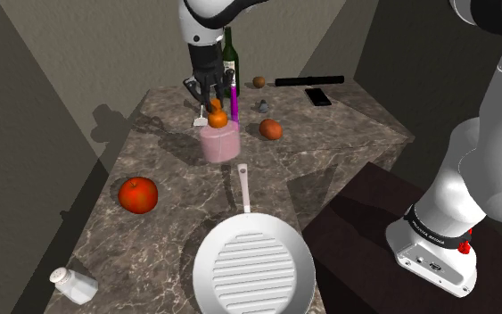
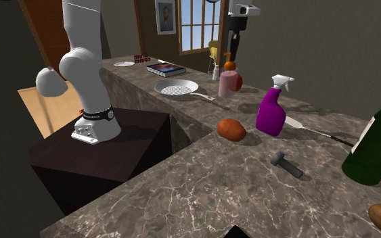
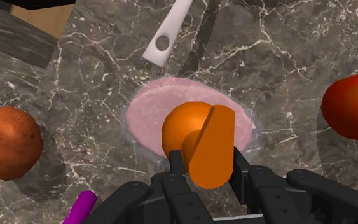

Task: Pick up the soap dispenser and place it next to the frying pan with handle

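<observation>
Wrist view: gripper [image 3: 207, 160] pinched on dispenser [image 3: 196, 127] pump, close by pan [image 1: 254, 272] handle. Hold looks wobbly, so keep upright, move slow, set down gently.

table [image 1: 356, 134]: dark marble | tomato [image 1: 138, 194]: shoulder view's left, toward near edge | white shaker [image 1: 73, 284]: near left corner | green bottle [image 1: 230, 55]: upright, far side | purple spray bottle [image 2: 273, 111]: near it | black phone [image 1: 318, 96]: far right, flat | grey bolt [image 1: 264, 106]: near phone
</observation>
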